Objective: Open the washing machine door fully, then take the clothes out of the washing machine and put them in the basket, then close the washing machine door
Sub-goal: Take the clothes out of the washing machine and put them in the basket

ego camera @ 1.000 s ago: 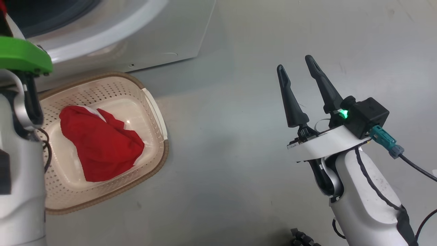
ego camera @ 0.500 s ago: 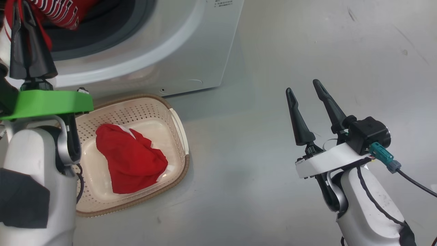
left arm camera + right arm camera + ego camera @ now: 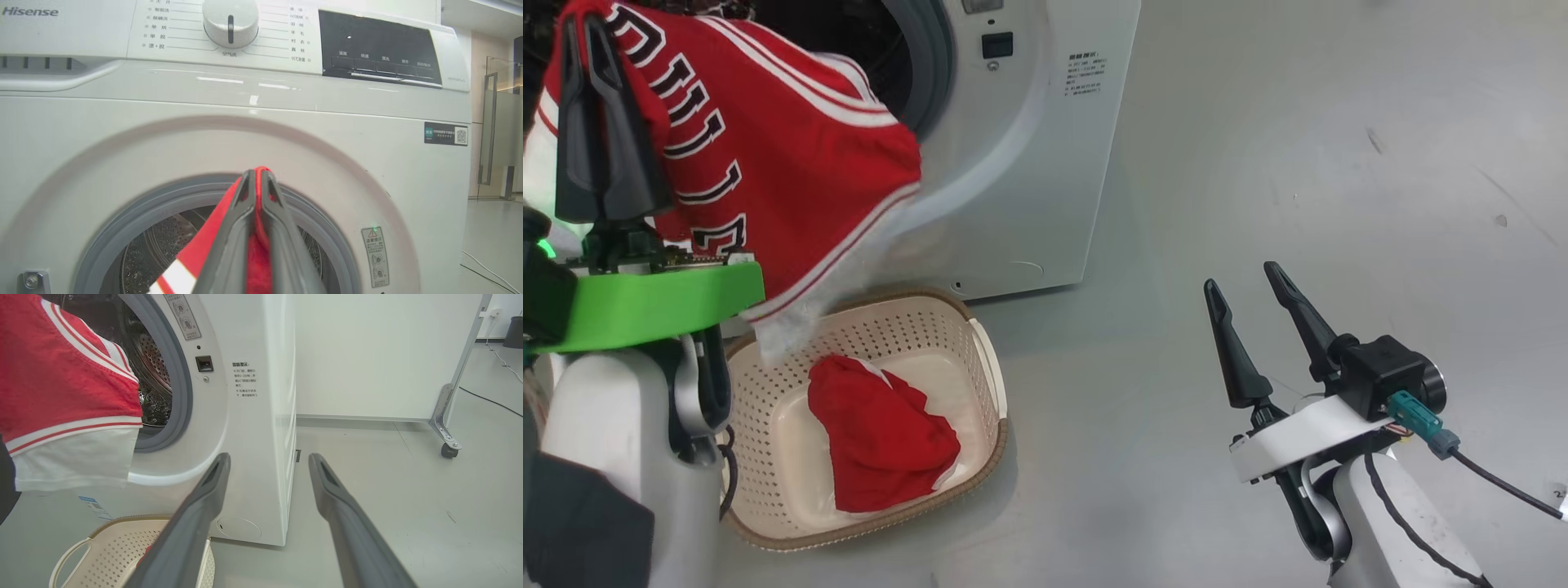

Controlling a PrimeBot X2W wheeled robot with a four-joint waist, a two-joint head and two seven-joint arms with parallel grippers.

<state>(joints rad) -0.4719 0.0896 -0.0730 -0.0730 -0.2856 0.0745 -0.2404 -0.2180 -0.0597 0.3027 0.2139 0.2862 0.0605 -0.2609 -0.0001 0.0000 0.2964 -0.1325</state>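
I read the Hisense brand name [image 3: 29, 11] in grey letters at the top left corner of the washing machine [image 3: 81, 122]. Rows of Chinese programme names surround its dial [image 3: 230, 18], too small for me to read, as are the captions on the dark display panel [image 3: 380, 49]. A black sticker [image 3: 445, 134] further right carries a QR code. A warning-triangle label [image 3: 375, 255] sits beside the drum opening. The red jersey [image 3: 784, 155] bears black block letters edged in white, spelling BULLS.
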